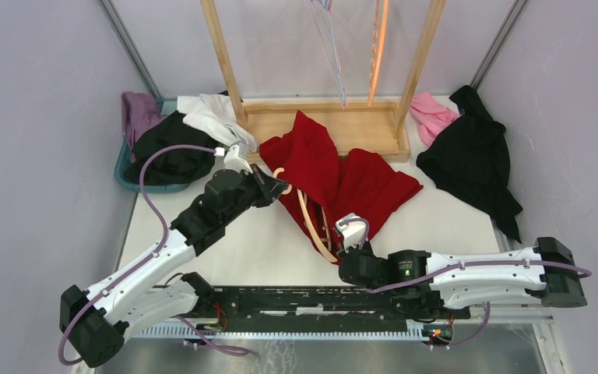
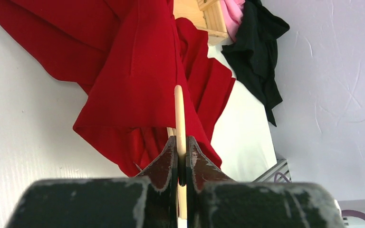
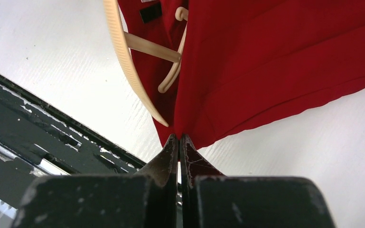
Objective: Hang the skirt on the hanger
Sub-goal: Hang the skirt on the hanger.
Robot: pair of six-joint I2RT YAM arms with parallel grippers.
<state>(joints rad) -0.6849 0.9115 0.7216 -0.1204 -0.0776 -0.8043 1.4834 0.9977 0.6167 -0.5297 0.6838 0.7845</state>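
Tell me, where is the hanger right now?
In the top view, the hanger sits mid-table, partly under the red skirt, in front of the wooden rack; the left gripper clamps one end.

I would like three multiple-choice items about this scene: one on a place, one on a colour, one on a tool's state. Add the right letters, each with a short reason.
1. Where on the table does the teal bin stand? A. back left; B. back right; C. front centre.
2. What colour is the skirt? A. blue; B. red; C. white.
3. How is the left tool? A. wide open; B. shut on the hanger; C. shut on nothing.
Key: 1 A, the top view shows it back left; 2 B, red in every view; 3 B, its wrist view shows the beige rod pinched.
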